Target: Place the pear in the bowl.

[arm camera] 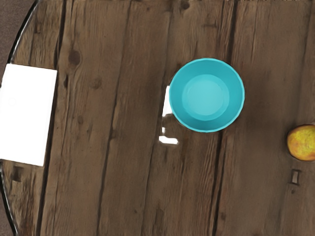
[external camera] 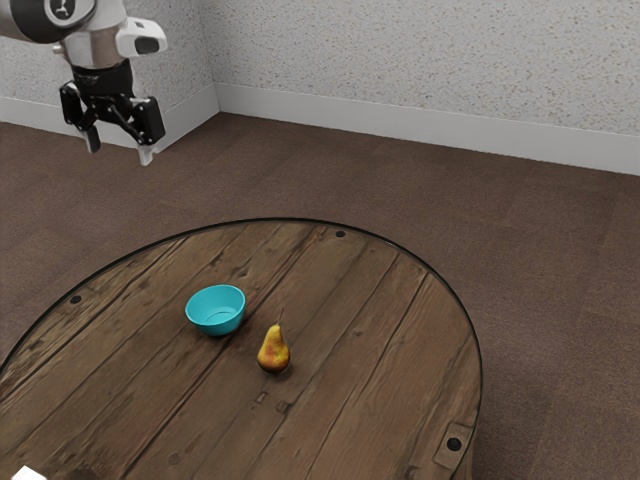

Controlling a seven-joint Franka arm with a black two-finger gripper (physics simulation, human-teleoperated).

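High above the table, at the exterior view's upper left, my gripper [external camera: 120, 154] stands open with nothing between its fingers. A turquoise bowl [external camera: 216, 311] rests upright on the wooden table; its inside holds nothing. The yellow-brown pear [external camera: 274, 351] stands on the tabletop beside the bowl, stem up, a small gap between them. From the hand, the bowl [arm camera: 206, 95] is seen from above, and the pear [arm camera: 302, 142] is partly cut off by the picture's edge.
The round wooden table [external camera: 340, 400] has a dark rim. A white flat block [arm camera: 27, 114] lies near the table's edge, on the bowl's side away from the pear. Behind the table are brown floor and a speckled wall [external camera: 430, 60].
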